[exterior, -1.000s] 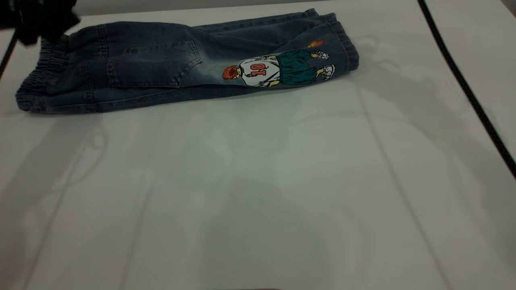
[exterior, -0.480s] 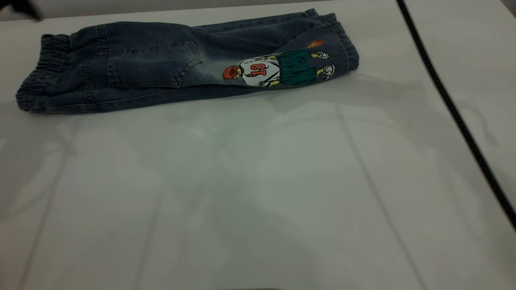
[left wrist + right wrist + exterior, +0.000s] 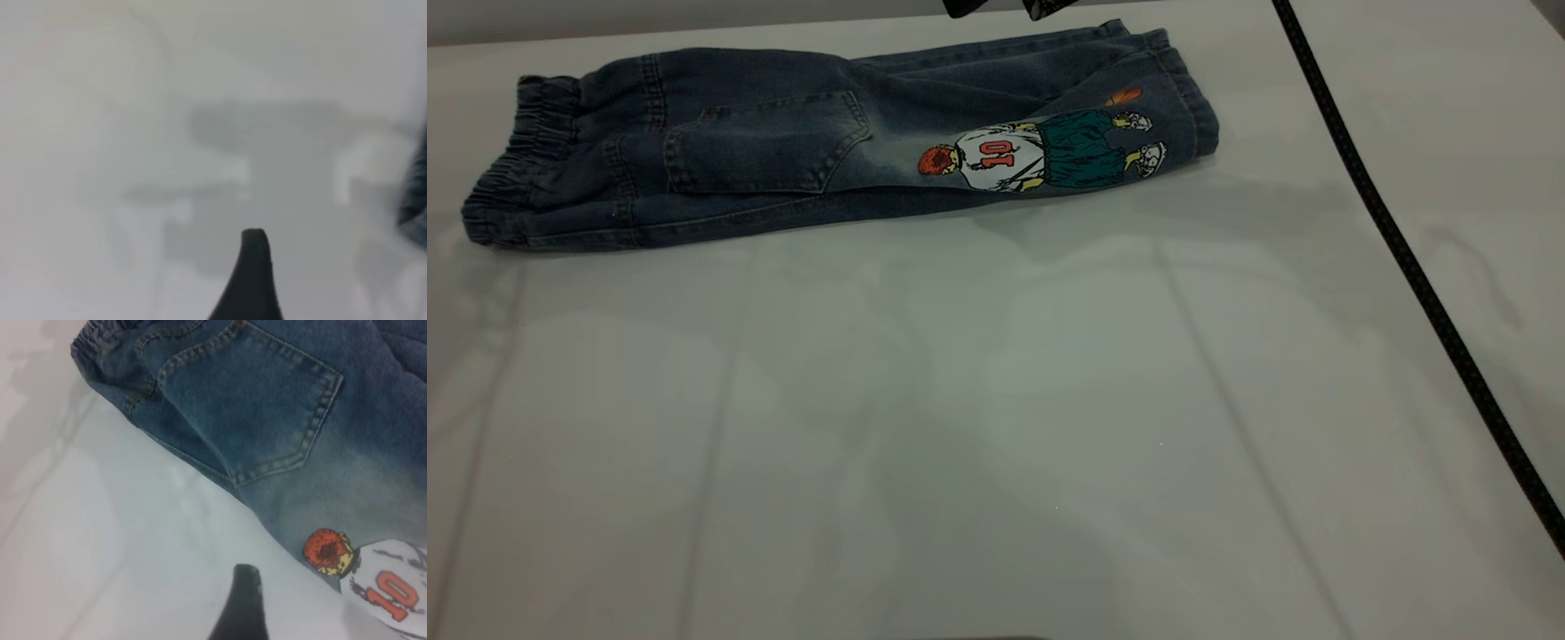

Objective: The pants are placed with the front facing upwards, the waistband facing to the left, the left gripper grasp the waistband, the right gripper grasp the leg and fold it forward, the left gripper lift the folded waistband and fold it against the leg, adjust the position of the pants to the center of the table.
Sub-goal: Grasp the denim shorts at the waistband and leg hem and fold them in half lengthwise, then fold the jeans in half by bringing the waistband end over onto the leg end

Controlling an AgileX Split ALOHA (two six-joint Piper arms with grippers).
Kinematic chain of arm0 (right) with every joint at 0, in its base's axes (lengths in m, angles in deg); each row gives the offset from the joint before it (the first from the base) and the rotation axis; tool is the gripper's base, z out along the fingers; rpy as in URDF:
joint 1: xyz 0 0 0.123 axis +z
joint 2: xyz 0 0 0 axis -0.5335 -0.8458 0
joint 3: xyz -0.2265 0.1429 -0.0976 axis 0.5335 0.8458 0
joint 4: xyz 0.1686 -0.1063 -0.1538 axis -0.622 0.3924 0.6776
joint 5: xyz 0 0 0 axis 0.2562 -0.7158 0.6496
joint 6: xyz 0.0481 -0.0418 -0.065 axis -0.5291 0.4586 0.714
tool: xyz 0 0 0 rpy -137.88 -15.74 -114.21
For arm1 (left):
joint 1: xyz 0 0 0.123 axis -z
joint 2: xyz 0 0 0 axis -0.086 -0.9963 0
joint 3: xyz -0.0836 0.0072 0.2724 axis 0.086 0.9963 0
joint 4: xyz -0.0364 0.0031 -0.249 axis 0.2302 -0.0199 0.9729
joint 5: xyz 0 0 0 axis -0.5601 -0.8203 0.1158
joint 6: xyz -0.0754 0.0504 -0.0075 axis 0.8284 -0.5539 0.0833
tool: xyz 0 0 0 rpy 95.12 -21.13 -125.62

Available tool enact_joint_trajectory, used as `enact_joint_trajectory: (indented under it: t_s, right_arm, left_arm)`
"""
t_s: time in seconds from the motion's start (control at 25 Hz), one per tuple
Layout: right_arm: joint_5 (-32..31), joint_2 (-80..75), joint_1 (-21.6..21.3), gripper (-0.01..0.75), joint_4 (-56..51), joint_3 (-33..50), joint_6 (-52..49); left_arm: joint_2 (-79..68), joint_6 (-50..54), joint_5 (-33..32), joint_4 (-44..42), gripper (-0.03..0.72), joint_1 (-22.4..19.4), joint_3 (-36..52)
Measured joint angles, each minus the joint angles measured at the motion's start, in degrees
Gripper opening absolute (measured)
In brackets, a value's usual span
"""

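The pants (image 3: 836,133) are already folded lengthwise near the surface's (image 3: 996,427) far edge; the waistband (image 3: 511,160)-to-leg (image 3: 1067,133) fold and centring remain. Both hands are open.

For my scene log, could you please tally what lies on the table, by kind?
Pants, folded lengthwise, cartoon print up: 1
Total: 1

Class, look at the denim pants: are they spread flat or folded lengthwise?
Folded lengthwise. The pants lie as one narrow strip, back pocket and cartoon print facing up, one leg stacked on the other.
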Motion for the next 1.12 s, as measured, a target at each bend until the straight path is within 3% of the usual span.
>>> enact_joint_trajectory:
  t_s: [0.2, 0.56, 0.84, 1.12]
  right_arm:
    - [-1.0, 0.0, 0.0, 0.564, 0.1, 0.0, -0.1]
    - [-2.8, 0.0, 0.0, 0.564, 0.2, 0.0, -0.6]
    - [-4.4, 0.0, 0.0, 0.564, 0.2, 0.0, -1.3]
    - [-4.7, 0.0, 0.1, 0.564, 0.4, 0.0, -1.3]
  left_arm:
    - [0.0, -10.9, -6.1, 7.1, 0.587, 0.0, -4.6]
    - [-1.5, -46.2, -12.3, 35.3, 0.587, -1.2, -10.0]
    - [-9.1, -57.1, -10.9, 44.2, 0.587, -6.9, -10.6]
    - [-14.2, -59.2, -5.0, 47.1, 0.587, -7.8, -11.3]
